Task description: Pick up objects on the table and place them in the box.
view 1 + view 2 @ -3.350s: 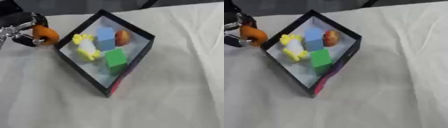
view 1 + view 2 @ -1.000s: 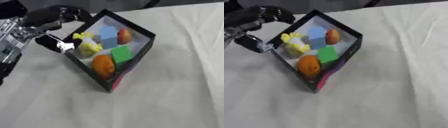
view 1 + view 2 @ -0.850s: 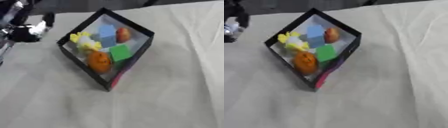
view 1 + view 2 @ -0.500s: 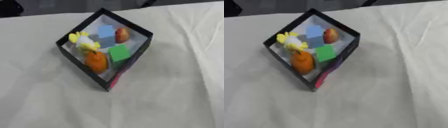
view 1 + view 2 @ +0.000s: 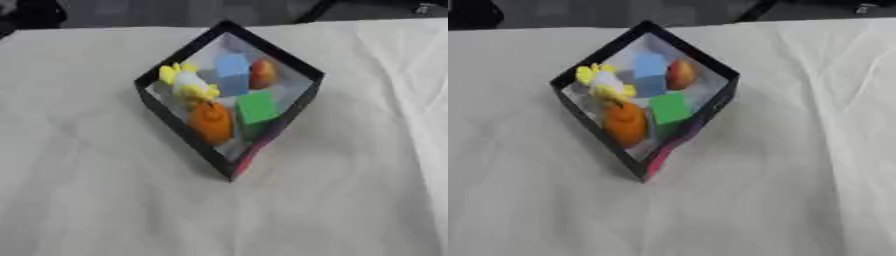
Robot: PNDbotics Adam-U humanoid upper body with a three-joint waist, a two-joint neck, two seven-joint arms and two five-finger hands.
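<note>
A black box [image 5: 292,105] with a pale inside stands corner-on in the middle of the table. In it lie an orange rounded thing [image 5: 212,123] at the near side, a green block [image 5: 256,108] beside it, a blue block [image 5: 233,73] behind, a red-orange rounded thing [image 5: 262,74] at the back right, and a yellow and white toy [image 5: 189,85] on the left. Neither hand shows in either view.
A creased white cloth [image 5: 350,190] covers the table all round the box. The table's far edge runs along the top, with dark floor and a dark shape [image 5: 35,12] at the top left beyond it.
The left hand brought the orange thing from left of the box, let it go inside, then drew back out of view at the left. The orange thing now lies in the box.
</note>
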